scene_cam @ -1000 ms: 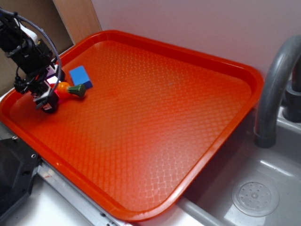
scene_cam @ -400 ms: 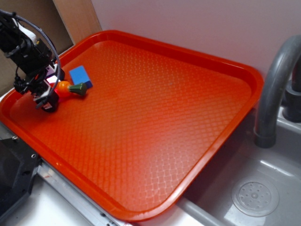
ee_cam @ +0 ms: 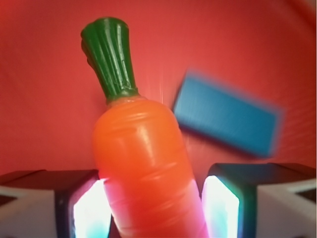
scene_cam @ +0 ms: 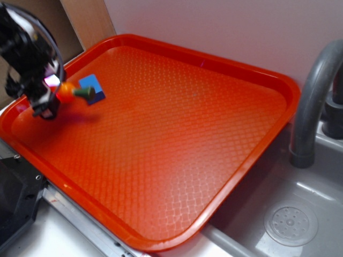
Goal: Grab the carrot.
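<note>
Gripping the carrot (ee_cam: 143, 163) by its tapered orange end, the gripper (ee_cam: 153, 208) is holding it between its two fingers (ee_cam: 86, 208), which are closed against the toy on either side in the wrist view. The dark green stem cap is pointing away from the fingertips, out past them and slightly tilted. In the exterior view the gripper (scene_cam: 51, 93) is blurred at the left part of the orange tray (scene_cam: 214, 64), and the carrot (scene_cam: 72, 92) is sticking out sideways from the fingers toward the middle of the tray; it appears to be lifted off the tray surface, with a faint shadow lying below it, though the blur makes this hard to confirm. A flat blue block (ee_cam: 228, 119) is lying on the tray beyond the fingertips, just beside the stem cap and apart from it. Well away from the fingers, a grey faucet (scene_cam: 316, 91) is standing over a grey sink (scene_cam: 289, 214) past the tray's far edge.
</note>
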Motion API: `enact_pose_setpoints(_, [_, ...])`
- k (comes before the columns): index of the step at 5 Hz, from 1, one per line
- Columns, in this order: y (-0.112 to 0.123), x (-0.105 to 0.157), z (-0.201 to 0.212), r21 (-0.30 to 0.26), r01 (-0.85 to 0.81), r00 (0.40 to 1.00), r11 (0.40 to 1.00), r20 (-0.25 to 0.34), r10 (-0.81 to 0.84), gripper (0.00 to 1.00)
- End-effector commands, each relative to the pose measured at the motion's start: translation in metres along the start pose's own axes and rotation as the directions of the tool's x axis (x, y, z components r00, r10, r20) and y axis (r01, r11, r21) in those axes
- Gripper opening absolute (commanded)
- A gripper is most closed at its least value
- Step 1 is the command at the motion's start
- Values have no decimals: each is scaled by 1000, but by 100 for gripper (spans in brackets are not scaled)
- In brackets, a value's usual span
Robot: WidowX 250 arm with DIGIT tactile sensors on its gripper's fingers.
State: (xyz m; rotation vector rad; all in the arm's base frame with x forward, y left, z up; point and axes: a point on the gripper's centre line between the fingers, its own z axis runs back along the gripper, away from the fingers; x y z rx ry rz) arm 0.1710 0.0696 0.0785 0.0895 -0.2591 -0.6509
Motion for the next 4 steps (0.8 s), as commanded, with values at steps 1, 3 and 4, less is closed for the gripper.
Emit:
enact_pose_setpoints(1, [-30,59,92,277,-346,893,896,-196,405,0])
enact_pose_setpoints(3, [-34,99,126,293,-717,556,632,-305,773,0])
enact_pose_setpoints(4, [-31,97,123,273,-801,464,532,-279,841,0])
